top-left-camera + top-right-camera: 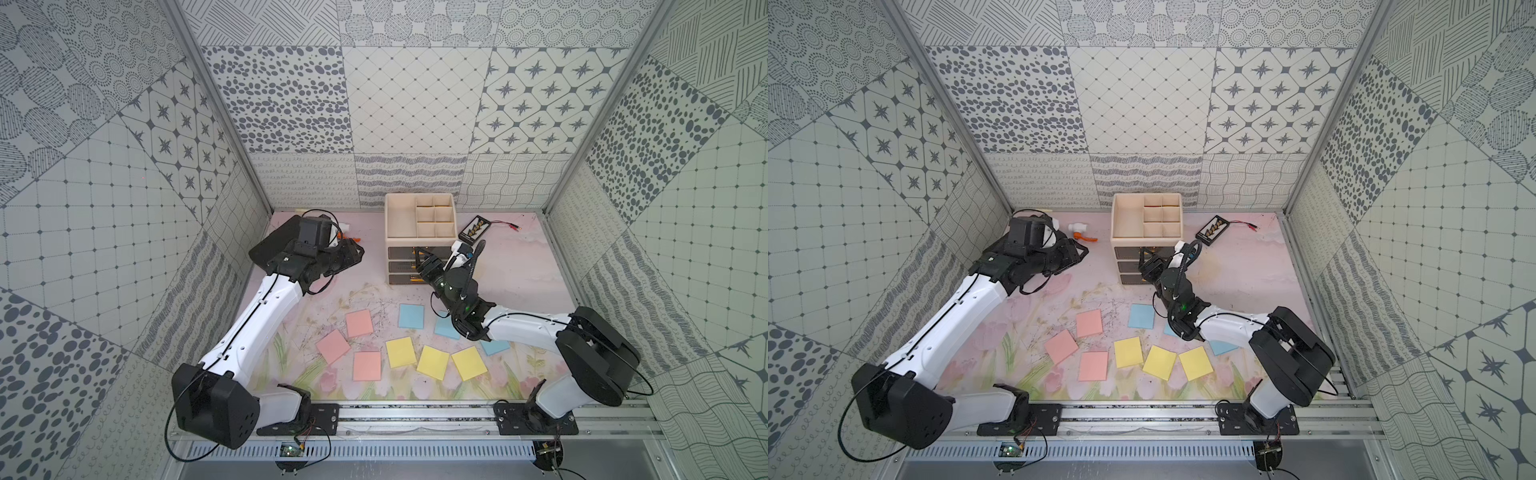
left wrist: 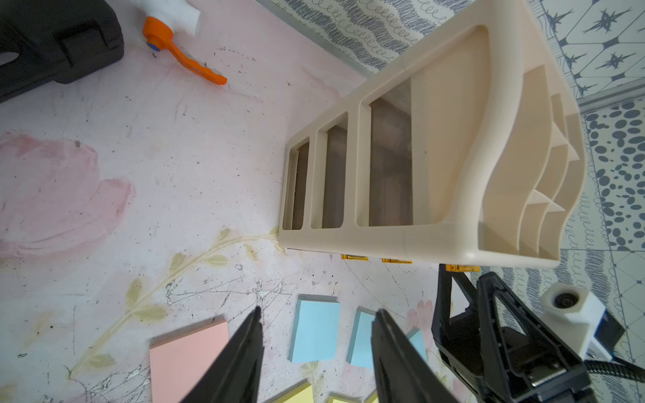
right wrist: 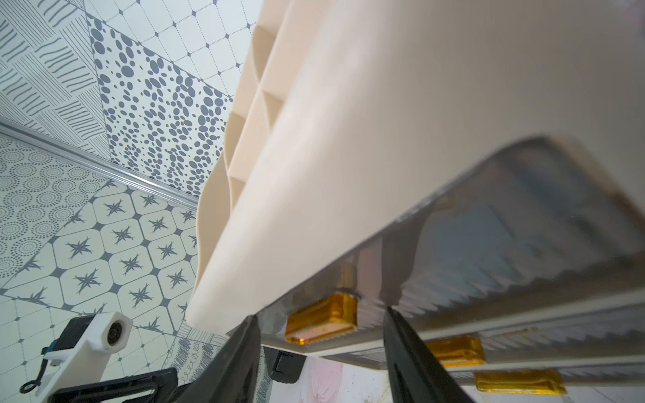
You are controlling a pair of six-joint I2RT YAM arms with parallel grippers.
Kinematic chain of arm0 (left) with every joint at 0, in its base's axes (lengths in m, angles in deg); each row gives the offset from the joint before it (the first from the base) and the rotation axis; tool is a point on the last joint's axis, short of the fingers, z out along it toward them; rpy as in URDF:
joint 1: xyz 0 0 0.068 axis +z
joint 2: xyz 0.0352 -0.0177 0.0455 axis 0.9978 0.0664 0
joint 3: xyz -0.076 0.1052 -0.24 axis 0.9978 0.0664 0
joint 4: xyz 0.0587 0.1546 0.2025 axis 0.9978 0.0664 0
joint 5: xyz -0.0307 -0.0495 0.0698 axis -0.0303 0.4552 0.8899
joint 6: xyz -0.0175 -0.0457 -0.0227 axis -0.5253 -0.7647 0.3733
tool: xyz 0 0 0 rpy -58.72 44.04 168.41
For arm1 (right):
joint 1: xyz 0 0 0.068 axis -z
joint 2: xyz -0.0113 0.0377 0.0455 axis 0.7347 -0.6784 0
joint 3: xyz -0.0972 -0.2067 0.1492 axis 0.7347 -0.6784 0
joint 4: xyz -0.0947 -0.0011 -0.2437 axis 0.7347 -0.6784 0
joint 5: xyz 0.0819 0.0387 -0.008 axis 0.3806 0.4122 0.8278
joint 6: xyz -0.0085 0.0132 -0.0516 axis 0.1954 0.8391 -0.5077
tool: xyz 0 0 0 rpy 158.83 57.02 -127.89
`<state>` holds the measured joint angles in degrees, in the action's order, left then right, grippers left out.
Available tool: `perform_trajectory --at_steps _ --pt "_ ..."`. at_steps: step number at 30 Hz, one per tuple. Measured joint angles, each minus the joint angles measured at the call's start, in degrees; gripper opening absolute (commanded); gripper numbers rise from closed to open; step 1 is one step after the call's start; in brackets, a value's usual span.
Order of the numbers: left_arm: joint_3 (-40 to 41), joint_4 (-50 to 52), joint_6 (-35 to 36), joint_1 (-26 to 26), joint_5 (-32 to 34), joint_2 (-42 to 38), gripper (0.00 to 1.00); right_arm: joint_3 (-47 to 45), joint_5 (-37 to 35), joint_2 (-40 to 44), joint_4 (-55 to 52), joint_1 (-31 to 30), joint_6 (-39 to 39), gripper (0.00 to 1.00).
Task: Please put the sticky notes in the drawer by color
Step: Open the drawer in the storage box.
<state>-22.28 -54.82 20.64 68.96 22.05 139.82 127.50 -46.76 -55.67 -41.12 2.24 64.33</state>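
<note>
Nine sticky notes lie flat on the flowered mat in both top views: three pink (image 1: pixel 359 323), three yellow (image 1: pixel 432 362) and three blue (image 1: pixel 411 316), two blue ones partly under my right arm. The cream drawer unit (image 1: pixel 419 245) stands behind them, all three drawers pushed in. My right gripper (image 3: pixel 321 315) is at the top drawer's front, open. Its fingers (image 3: pixel 244 349) stand on either side of the amber handle (image 3: pixel 323 319) without touching it. My left gripper (image 2: pixel 319 310) hangs open and empty above the mat, left of the unit.
A black case (image 2: pixel 52 42) and a white-and-orange tool (image 1: pixel 1081 232) lie at the back left. A black box with red wires (image 1: pixel 473 230) sits right of the drawer unit. The open divided tray (image 1: pixel 434 216) forms the unit's top. Patterned walls enclose three sides.
</note>
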Motion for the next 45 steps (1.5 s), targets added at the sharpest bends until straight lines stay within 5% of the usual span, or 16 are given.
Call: perform_trajectory --at_steps 32,45 --pt "-6.8 -3.5 7.8 -5.1 2.1 6.3 0.53 0.7 3.4 -3.4 4.8 1.7 10.7 0.52" --pt "-14.4 -5.6 11.8 -6.5 3.1 13.1 0.73 2.1 4.2 -3.7 4.3 1.7 11.7 0.51"
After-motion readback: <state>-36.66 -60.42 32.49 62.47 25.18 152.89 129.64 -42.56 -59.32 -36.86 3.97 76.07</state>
